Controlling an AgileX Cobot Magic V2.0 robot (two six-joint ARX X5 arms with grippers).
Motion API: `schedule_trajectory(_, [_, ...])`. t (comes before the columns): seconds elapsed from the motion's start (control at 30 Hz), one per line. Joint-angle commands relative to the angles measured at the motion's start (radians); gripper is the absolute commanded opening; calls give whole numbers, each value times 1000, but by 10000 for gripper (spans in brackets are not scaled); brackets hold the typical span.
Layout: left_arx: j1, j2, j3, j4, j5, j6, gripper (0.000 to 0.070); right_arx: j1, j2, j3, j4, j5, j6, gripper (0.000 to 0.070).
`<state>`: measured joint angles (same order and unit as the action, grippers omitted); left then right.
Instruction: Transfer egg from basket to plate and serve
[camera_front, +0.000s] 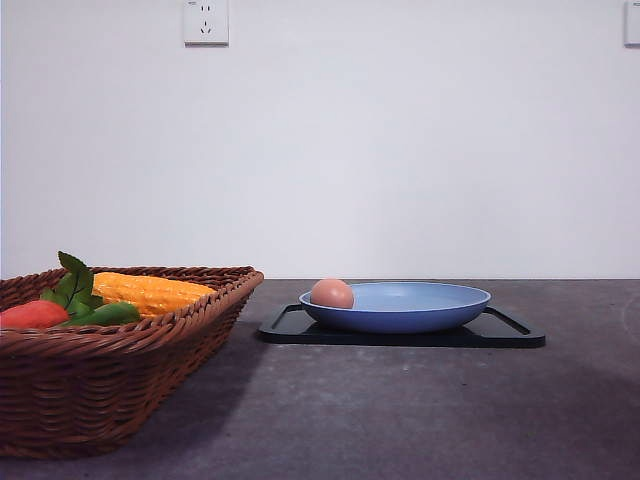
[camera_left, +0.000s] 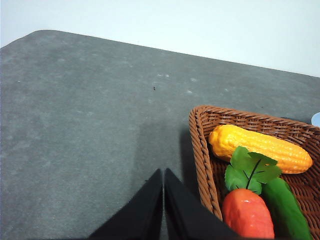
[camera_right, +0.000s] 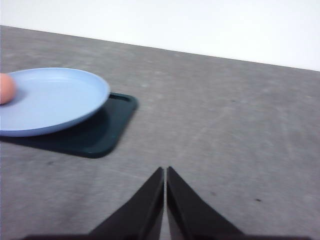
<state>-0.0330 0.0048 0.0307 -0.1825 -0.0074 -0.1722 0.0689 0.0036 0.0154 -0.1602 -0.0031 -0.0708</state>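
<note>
— Where is the egg (camera_front: 332, 293) right now?

— It sits in the plate (camera_front: 420, 310), at the plate's left edge as the front camera sees it. It is small, smooth and pinkish-tan, far smaller than the plate, and its top rises above the rim. My right wrist camera catches just a sliver of it at the frame edge, blurred, so I would not judge its shape from there.

— And the plate?

— Wide, shallow, blue and matte, resting on a flat black tray (camera_front: 510, 330) on the grey table (camera_front: 400, 420). The front view shows the tray's whole length; my right wrist view shows two rounded corners of it sticking out from under the plate.

— What about your grippers?

— My left gripper (camera_left: 163, 200) has its fingers pressed together, holding nothing, over bare table just beside the basket (camera_front: 120, 390). My right gripper (camera_right: 165, 200) is closed the same way, empty, over the table and well apart from the tray.

— What does the left wrist camera add?

— It looks down into the basket: a yellow corn cob (camera_left: 260, 147), a red-orange vegetable (camera_left: 248, 215), a green leaf (camera_left: 250, 167) and something long and green beside them, possibly a cucumber. From the front these just peek over the braided rim.

— Any writing?

— None that I can read. The front view has a white wall socket (camera_front: 206, 22) high on the wall.
</note>
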Motion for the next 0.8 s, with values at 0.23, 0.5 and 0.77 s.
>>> schedule_trajectory(0.23, [1, -2, -28, -4, 6, -2, 0, 0, 0, -6, 6, 210, 13, 0])
schedule_trajectory(0.5, [1, -2, -28, -4, 6, -2, 0, 0, 0, -6, 8, 422, 12, 0])
schedule_trajectory(0.77, [1, -2, -28, -4, 6, -2, 0, 0, 0, -6, 11, 603, 11, 0])
